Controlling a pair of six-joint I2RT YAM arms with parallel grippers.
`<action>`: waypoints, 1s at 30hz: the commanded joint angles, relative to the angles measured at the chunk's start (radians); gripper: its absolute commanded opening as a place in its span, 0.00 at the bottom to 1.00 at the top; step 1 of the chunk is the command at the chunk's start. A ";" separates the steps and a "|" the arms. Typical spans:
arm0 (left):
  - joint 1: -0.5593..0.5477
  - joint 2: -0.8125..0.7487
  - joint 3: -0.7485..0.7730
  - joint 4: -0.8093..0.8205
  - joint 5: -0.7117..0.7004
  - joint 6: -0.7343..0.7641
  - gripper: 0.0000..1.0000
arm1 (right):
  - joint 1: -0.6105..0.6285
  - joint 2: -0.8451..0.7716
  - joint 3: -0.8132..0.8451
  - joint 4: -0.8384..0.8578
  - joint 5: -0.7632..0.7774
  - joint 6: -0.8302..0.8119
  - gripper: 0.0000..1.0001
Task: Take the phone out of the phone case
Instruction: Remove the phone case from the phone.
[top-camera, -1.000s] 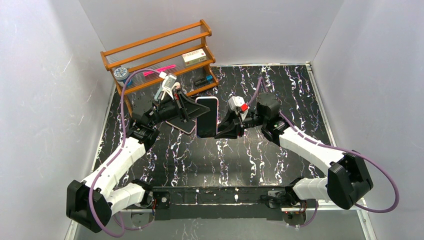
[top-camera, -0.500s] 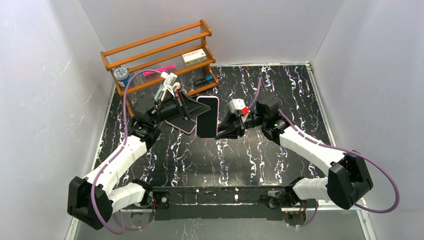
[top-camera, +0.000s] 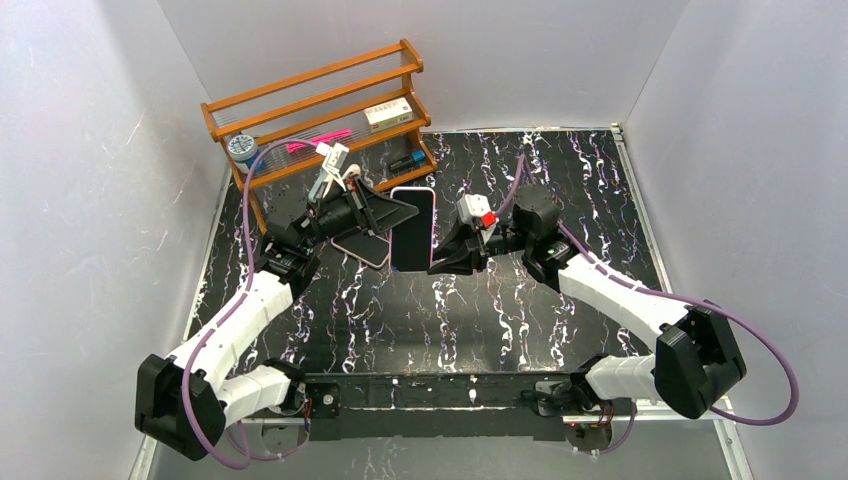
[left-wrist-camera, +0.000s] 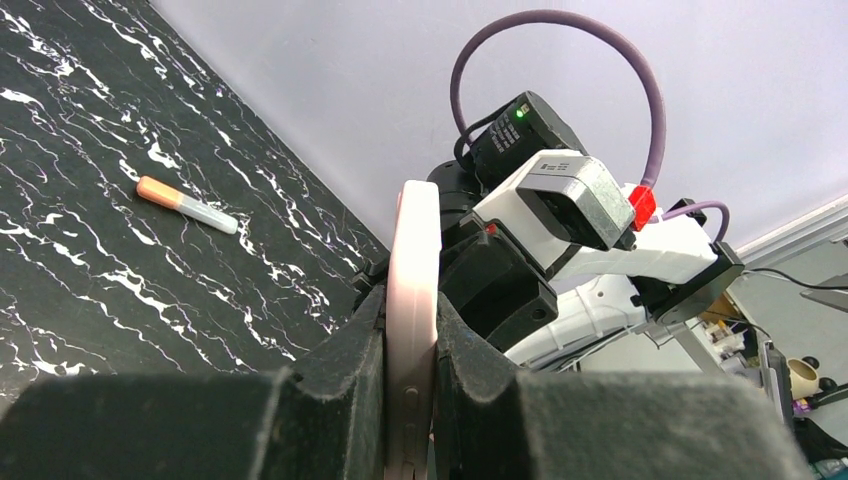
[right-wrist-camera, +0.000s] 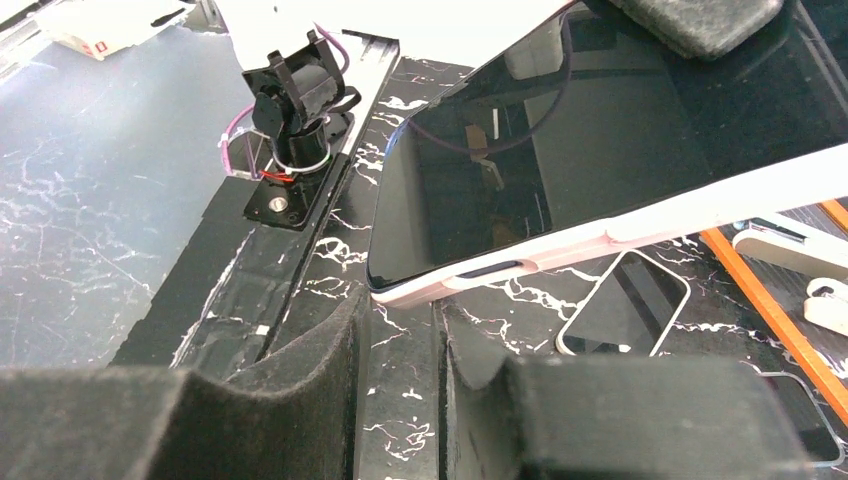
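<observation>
At left claw (top-camera: 399, 212), phone (top-camera: 413, 242) shifted slightly back.

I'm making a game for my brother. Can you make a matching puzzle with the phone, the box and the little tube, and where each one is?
Things:
1. phone
2. box
3. tube

Places:
A. lying on the table
B. clamped in the left tool
C. on the rack

Pairs: 1-B, 2-C, 3-A
</observation>
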 joint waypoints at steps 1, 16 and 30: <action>-0.014 -0.034 -0.002 0.021 -0.001 -0.092 0.00 | 0.005 -0.012 -0.003 0.181 0.122 -0.002 0.01; -0.021 -0.052 -0.020 0.036 0.007 -0.178 0.00 | 0.006 0.004 -0.032 0.260 0.232 0.003 0.01; -0.040 -0.075 -0.066 0.129 -0.014 -0.243 0.00 | 0.006 0.051 -0.157 0.720 0.446 0.474 0.01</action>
